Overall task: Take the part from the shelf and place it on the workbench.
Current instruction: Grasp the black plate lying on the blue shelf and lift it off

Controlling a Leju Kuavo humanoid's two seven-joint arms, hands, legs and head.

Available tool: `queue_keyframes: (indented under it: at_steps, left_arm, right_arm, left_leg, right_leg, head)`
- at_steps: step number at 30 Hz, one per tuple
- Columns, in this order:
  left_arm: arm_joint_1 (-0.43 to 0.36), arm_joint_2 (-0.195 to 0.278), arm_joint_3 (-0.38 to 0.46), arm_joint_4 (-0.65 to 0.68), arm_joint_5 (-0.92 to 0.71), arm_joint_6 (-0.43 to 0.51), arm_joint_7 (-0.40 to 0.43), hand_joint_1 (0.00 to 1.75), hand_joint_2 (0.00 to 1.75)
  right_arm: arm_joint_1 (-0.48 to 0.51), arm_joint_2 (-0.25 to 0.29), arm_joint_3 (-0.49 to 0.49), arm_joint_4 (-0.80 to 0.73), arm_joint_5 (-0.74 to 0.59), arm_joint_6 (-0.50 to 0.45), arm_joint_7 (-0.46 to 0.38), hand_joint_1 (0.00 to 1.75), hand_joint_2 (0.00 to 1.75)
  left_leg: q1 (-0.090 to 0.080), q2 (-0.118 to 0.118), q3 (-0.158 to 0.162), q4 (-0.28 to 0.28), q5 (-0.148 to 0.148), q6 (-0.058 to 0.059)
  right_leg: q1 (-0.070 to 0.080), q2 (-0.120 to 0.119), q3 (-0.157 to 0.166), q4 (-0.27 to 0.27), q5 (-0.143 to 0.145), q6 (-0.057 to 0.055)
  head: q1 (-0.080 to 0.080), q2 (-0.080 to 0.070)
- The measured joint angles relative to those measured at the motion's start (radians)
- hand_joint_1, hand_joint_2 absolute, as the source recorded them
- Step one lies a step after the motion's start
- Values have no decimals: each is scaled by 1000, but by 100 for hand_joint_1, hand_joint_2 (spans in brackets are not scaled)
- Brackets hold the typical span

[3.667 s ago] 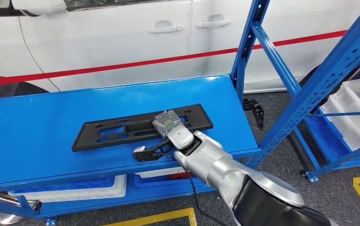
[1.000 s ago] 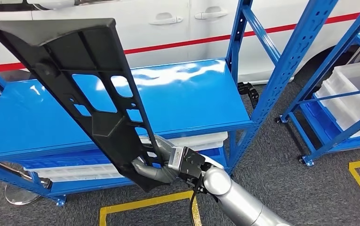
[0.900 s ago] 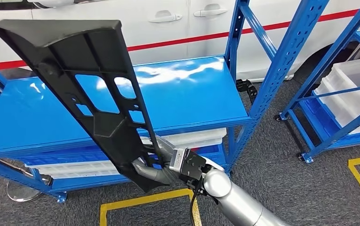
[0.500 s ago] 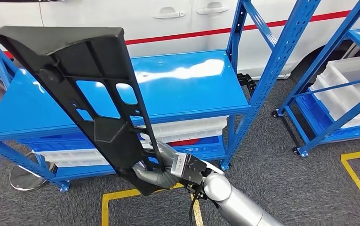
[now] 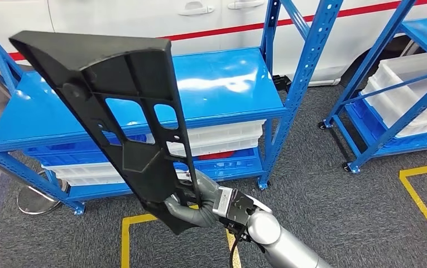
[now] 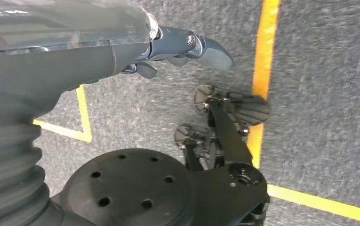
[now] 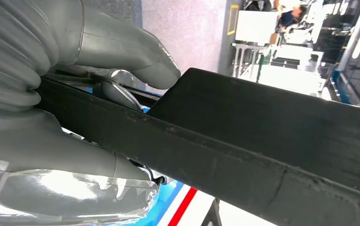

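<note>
The part is a long black plastic panel (image 5: 144,159) with several cut-outs. It stands tilted in front of me, its wide end up at the left. My right hand (image 5: 195,202) grips its lower end, low in the head view. Close up, the thumb (image 7: 121,47) and fingers clamp the panel's edge (image 7: 262,127). The blue shelf (image 5: 222,84) that it came from stands behind the panel with a bare top. My left hand (image 6: 182,47) hangs over the grey carpet and holds nothing, its fingers apart.
White bins (image 5: 222,138) sit under the shelf top. A second blue rack (image 5: 389,67) with white bins (image 5: 406,95) stands at the right. A white car (image 5: 144,14) is behind. Yellow floor tape (image 5: 423,192) and a round stand base (image 5: 32,201) mark the carpet.
The panel lay on the shelf 3.7 s ago; it is lifted off now in my right hand. Over the last second the whole view has drawn back from the shelf, so the camera moved.
</note>
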Motion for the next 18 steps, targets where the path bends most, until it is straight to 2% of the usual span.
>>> queue_keyframes:
  at_steps: [2, 3, 4, 5, 6, 7, 8, 9, 10, 11, 13, 14, 15, 16, 18]
  left_arm:
    - [1, 1, 0, 0, -3, 0, 1, 0, 175]
    - [1, 1, 0, 0, -4, 0, 1, 0, 175]
    - [1, 1, 0, 0, -4, 0, 0, 0, 175]
    - [1, 1, 0, 0, -5, -1, -1, 0, 175]
    - [1, 1, 0, 0, -6, -3, -4, 0, 175]
    - [0, 1, 0, -1, -7, -4, -7, 0, 175]
    - [-1, 1, 0, -3, -7, -7, -11, 0, 175]
    - [-2, 2, 0, -4, -8, -8, -14, 0, 175]
    - [-2, 3, 0, -6, -8, -9, -16, 0, 175]
    - [-3, 3, 0, -8, -8, -9, -18, 0, 175]
    - [-1, 3, 0, -8, -9, -6, -18, 0, 175]
    - [-1, 3, 0, -8, -8, -4, -18, 0, 175]
    - [0, 2, 0, -8, -8, -3, -17, 0, 175]
    - [0, 2, 0, -8, -9, -3, -16, 0, 175]
    - [0, 3, 1, -8, -12, -3, -14, 0, 175]
  right_arm:
    - [4, 0, -1, -4, 0, 0, 0, 175, 175]
    - [6, 0, -1, -5, 0, 0, 0, 175, 175]
    - [9, 0, -2, -6, 0, 1, 0, 175, 175]
    - [12, 0, -2, -6, 1, 2, 0, 175, 175]
    - [15, 0, -3, -6, 2, 4, 0, 175, 175]
    - [17, 0, -5, -6, 4, 7, 0, 175, 175]
    - [18, 0, -7, -6, 5, 9, 0, 175, 175]
    - [19, 0, -10, -7, 7, 12, -1, 175, 175]
    - [20, 0, -12, -7, 9, 15, -2, 175, 175]
    - [21, 1, -14, -7, 11, 18, -3, 175, 175]
    - [24, 1, -17, -8, 17, 25, -5, 175, 175]
    - [25, 0, -17, -8, 21, 30, -6, 175, 175]
    - [26, 0, -18, -8, 26, 36, -6, 175, 175]
    - [27, 0, -18, -8, 31, 42, -7, 175, 175]
    - [26, 0, -17, -7, 46, 55, -7, 175, 175]
  left_leg:
    - [2, -1, -33, 107, -95, -7]
    - [3, -1, -46, 168, -131, -10]
    - [3, -1, -49, 213, -146, -12]
    - [3, -1, -38, 229, -137, -13]
    - [3, -1, -12, 212, -111, -12]
    - [3, -1, 32, 161, -82, -8]
    - [2, -1, 84, 90, -67, -3]
    - [-1, -1, 132, 17, -66, 2]
    - [-4, -2, 167, -40, -73, 8]
    - [-8, -2, 183, -73, -83, 14]
    - [-9, -1, 181, -88, -73, 26]
    - [-7, 0, 177, -91, -63, 33]
    - [-4, 1, 171, -94, -52, 39]
    - [-2, 1, 163, -96, -41, 44]
    - [-2, -5, 141, -94, -24, 49]
  right_leg:
    - [0, -1, -25, -1, 22, -9]
    - [1, -2, -39, 0, 32, -10]
    - [3, -2, -54, 1, 42, -10]
    - [4, -2, -68, 3, 52, -9]
    - [4, -3, -82, 5, 61, -7]
    - [5, -2, -95, 7, 71, -5]
    - [5, -2, -105, 9, 79, -2]
    - [6, -2, -112, 11, 87, 2]
    - [6, -2, -116, 11, 94, 7]
    - [5, -3, -117, 9, 102, 14]
    - [3, -4, -118, 4, 116, 27]
    - [3, -2, -122, 9, 111, 33]
    - [3, -1, -134, 33, 88, 37]
    - [2, 0, -152, 80, 50, 41]
    - [-1, 2, -199, 214, -37, 47]
  head:
    - [-1, 0]
    - [-1, 0]
    - [-1, 0]
    - [-1, 0]
    - [-1, 0]
    - [-1, 0]
    - [-1, 0]
    - [-1, 0]
    - [0, 0]
    - [0, 0]
    - [0, 0]
    - [0, 0]
    - [0, 0]
    - [0, 0]
    - [1, 0]
